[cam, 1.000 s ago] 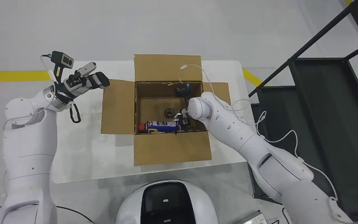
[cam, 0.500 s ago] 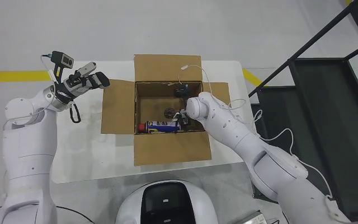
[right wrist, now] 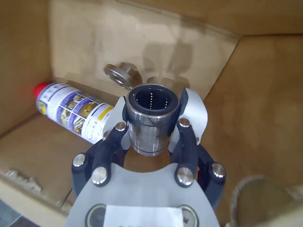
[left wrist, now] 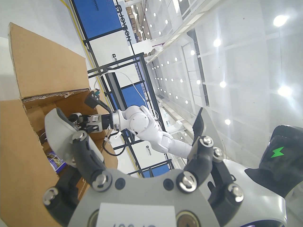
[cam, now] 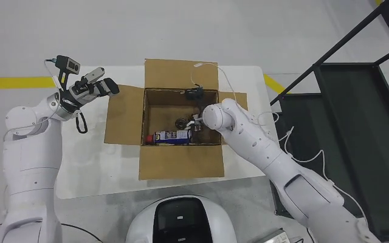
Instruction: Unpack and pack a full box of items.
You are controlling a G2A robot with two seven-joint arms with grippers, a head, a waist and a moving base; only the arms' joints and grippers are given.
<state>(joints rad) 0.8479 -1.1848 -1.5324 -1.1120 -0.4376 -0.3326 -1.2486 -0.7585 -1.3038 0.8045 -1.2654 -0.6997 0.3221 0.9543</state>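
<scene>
**Right gripper (right wrist: 152, 109) clamped on steel sleeve (right wrist: 151, 124) inside box (cam: 181, 165); left gripper (cam: 102, 84) released**

The cardboard box stands open on the table (cam: 85, 170), flaps spread flat. The right gripper is down inside it, both fingers closed against the sides of the steel sleeve, whose open bore faces up toward the wrist camera. On the box floor a red-capped spray can (right wrist: 71, 109) lies along one wall, with a flanged metal fitting (right wrist: 122, 74) near it. The left gripper hangs over the table beside the left flap, fingers spread and holding nothing.
</scene>
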